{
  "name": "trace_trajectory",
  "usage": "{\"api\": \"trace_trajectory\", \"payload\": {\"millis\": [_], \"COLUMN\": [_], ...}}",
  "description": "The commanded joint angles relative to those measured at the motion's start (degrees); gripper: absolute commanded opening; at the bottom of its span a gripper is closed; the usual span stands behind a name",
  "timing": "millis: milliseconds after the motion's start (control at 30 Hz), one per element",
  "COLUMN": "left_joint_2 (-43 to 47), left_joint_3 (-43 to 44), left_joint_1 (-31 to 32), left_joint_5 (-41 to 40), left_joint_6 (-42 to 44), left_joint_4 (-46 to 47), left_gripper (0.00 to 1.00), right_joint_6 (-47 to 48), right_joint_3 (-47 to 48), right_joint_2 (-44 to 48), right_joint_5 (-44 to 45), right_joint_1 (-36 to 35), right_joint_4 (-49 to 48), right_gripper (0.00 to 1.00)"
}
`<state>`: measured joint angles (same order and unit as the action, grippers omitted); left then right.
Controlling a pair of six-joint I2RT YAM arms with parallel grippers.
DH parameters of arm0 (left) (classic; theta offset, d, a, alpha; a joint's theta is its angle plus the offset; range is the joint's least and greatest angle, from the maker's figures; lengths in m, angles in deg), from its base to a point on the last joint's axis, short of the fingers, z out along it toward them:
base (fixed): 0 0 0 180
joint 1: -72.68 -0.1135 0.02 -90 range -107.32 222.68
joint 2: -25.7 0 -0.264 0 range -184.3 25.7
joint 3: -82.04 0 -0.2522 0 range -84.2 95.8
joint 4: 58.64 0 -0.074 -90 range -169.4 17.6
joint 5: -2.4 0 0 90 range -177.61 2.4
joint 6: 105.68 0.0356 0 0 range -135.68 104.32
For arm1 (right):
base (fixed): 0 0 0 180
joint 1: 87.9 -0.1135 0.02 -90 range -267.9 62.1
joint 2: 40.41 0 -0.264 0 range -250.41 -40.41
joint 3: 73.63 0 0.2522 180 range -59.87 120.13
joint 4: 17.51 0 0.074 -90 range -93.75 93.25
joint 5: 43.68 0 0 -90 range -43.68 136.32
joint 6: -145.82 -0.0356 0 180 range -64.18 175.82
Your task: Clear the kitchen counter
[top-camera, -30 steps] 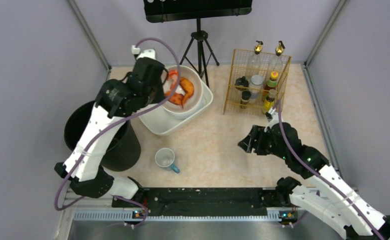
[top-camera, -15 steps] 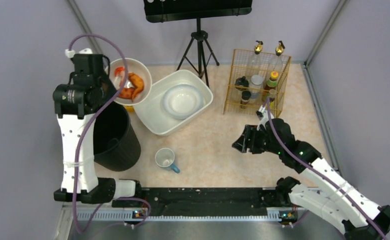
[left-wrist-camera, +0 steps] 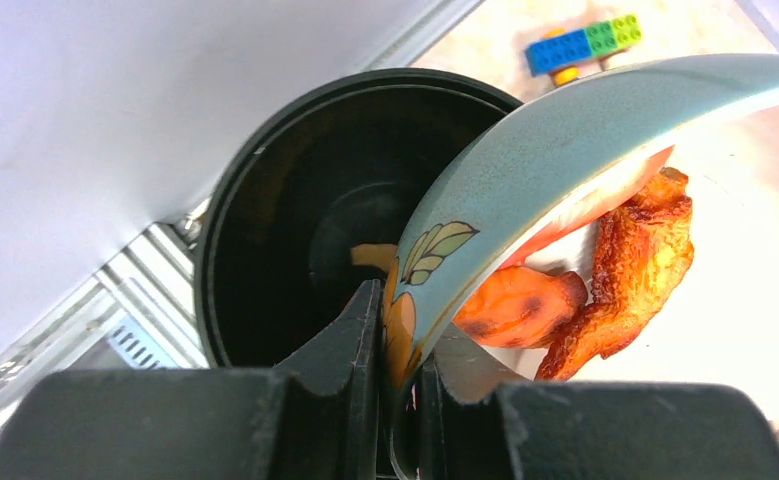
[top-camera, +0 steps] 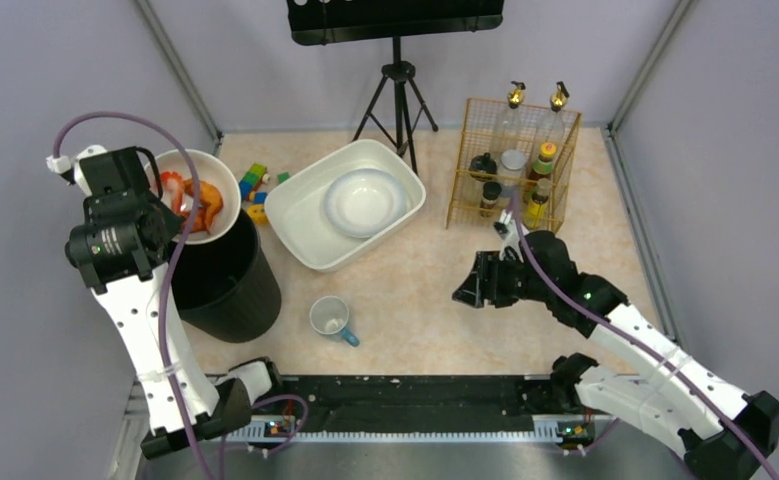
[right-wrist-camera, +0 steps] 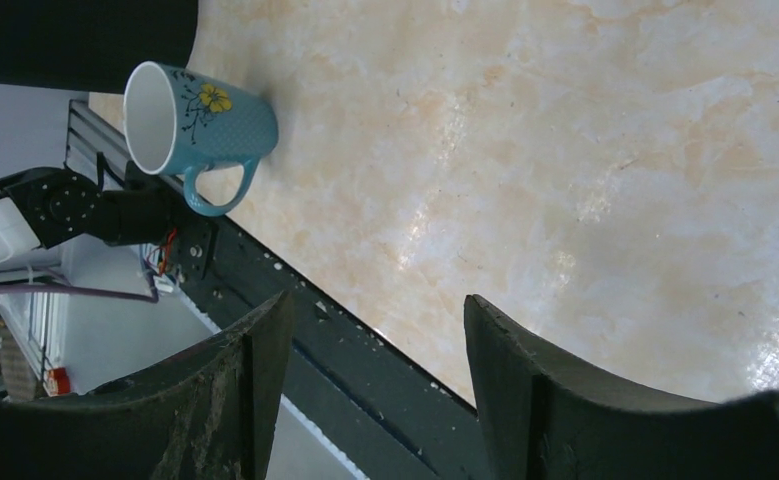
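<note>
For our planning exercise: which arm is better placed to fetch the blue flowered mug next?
Right: the right gripper is open and empty, with the blue mug in its wrist view; the left gripper clamps the white food-filled bowl over the black bin.

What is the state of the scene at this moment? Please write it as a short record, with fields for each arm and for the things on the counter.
left gripper: shut on the rim of the bowl, held above the black bin
bowl contents: orange-brown food pieces, inside the bowl
right gripper: open, empty, above the kitchen counter
on counter: blue mug, upright; toy blocks; white tub with a dish inside; wire rack with bottles
</note>
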<state>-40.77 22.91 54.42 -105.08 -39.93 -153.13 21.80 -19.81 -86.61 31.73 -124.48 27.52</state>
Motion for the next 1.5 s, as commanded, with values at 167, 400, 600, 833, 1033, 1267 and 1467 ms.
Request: {"api": "trace_trajectory", "payload": {"millis": [167, 400, 600, 833, 1033, 1267, 1467], "left_joint_2": [6.3, 8.0, 8.8, 8.8, 5.0, 3.1, 5.3], "left_joint_3": [-2.7, -5.4, -7.7, -12.1, -12.8, -19.5, -25.5], "left_joint_1": [-0.7, -0.6, 0.2, 5.4, 13.0, 23.8, 25.6], "left_joint_5": [-12.9, -23.7, -30.8, -43.6, -54.5, -78.5, -81.9], "left_joint_6": [1.3, 2.6, 3.7, 4.9, 5.5, 17.8, 33.6], "left_joint_4": [8.3, 8.6, 9.8, 11.1, 11.1, 23.4, 42.7], "left_gripper": [0.0, 0.0, 0.0, 0.0, 0.0, 0.0, 0.0], "right_joint_6": [1.1, 1.0, 0.6, -0.1, -1.0, -3.3, -3.1], "right_joint_3": [-1.0, -1.3, -2.9, -6.3, -8.6, -11.7, -12.1], "right_joint_2": [-0.4, 0.2, 1.5, 2.9, 5.5, 8.2, 9.9], "right_joint_5": [-4.5, -6.7, -8.1, -10.1, -10.4, -11.5, -11.2], "right_joint_1": [0.4, 0.4, 0.4, 0.4, 0.4, 0.4, 0.4], "right_joint_4": [-5.3, -6.5, -7.4, -9.9, -11.8, -14.7, -13.9], "right_gripper": [0.63, 0.63, 0.63, 0.63, 0.63, 0.63, 0.63]}}
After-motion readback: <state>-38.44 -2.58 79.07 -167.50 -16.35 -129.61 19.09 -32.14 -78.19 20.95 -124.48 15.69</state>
